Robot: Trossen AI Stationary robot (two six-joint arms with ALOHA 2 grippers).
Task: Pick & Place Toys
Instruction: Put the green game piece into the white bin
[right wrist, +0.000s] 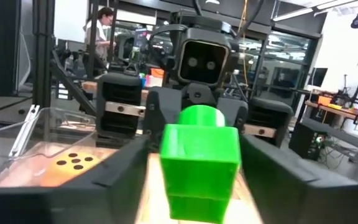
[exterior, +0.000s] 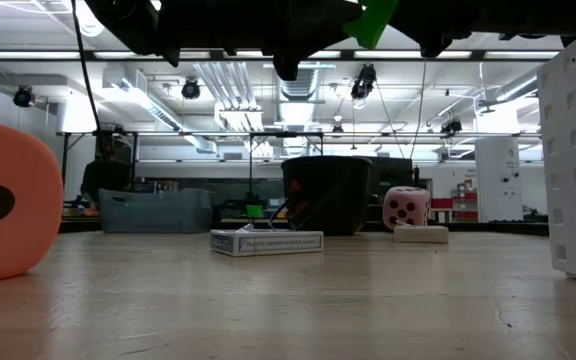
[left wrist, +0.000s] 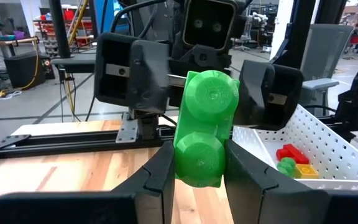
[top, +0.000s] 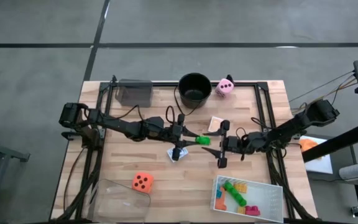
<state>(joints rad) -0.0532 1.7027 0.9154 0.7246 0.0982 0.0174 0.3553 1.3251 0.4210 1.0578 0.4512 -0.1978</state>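
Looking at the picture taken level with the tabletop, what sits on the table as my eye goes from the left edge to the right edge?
Big orange foam die with a black dot → flat box of playing cards → black round bucket → small pink die with black dots → white perforated plastic tray.

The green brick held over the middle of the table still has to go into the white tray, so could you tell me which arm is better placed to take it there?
Probably the right. The left gripper grips the green brick, but the right gripper faces it, open, and the white tray lies on the right arm's side.
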